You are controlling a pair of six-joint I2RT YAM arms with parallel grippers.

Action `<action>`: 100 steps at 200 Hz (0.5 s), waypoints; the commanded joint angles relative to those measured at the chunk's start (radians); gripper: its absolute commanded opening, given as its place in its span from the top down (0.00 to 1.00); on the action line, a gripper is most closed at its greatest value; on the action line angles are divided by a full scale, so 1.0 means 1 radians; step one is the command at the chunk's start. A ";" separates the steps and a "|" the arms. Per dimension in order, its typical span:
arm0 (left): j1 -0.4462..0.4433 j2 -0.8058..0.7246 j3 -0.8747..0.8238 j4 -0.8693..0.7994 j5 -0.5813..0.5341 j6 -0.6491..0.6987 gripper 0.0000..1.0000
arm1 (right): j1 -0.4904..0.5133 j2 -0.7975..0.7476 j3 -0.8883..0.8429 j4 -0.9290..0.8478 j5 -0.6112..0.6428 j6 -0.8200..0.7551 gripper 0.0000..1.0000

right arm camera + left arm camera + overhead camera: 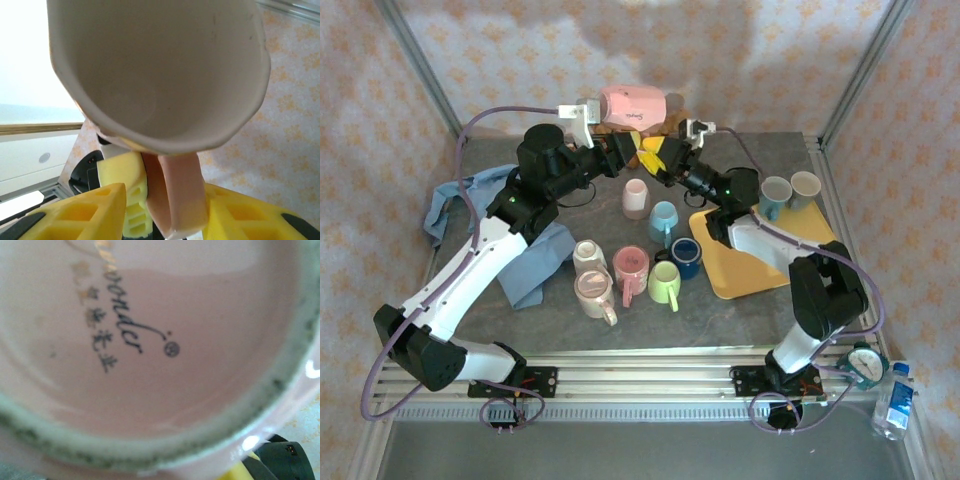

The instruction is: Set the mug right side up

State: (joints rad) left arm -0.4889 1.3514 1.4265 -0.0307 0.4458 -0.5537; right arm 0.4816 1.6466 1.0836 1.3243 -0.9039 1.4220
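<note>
A pink mug (pixel 633 106) is held on its side, up in the air at the back of the table, where both grippers meet under it. In the left wrist view its printed base (pixel 150 340) fills the frame very close up, hiding my left gripper's fingers. My left gripper (pixel 623 150) seems shut on the mug. The right wrist view looks into the mug's open mouth (pixel 160 65). The pink handle (pixel 175 195) hangs between the spread yellow fingers of my right gripper (pixel 165 215), with a pale yellow pad (pixel 122 185) of the other gripper beside it.
Several mugs stand mid-table, among them an upside-down pale pink one (pixel 636 198), a light blue one (pixel 663 220) and a green one (pixel 665 284). A yellow tray (pixel 750 265) at the right has two grey mugs (pixel 790 192) on it. A blue cloth (pixel 470 205) lies at the left.
</note>
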 commanded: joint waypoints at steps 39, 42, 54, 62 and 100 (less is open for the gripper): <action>0.005 -0.027 0.011 0.149 0.019 -0.006 1.00 | 0.005 0.003 0.067 0.078 0.076 0.014 0.69; 0.006 -0.028 0.010 0.150 0.018 -0.007 1.00 | 0.005 0.003 0.067 0.078 0.079 0.014 0.70; 0.005 -0.033 0.003 0.150 0.018 -0.007 1.00 | 0.005 -0.001 0.065 0.078 0.087 0.011 0.73; 0.005 -0.035 -0.003 0.148 0.017 -0.006 1.00 | 0.006 -0.006 0.065 0.079 0.090 0.007 0.76; 0.006 -0.060 -0.040 0.107 -0.018 0.014 1.00 | 0.005 -0.032 0.058 0.038 0.105 -0.045 0.92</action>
State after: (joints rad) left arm -0.4889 1.3464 1.4086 0.0360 0.4446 -0.5682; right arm 0.4839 1.6600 1.1072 1.3186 -0.8440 1.4277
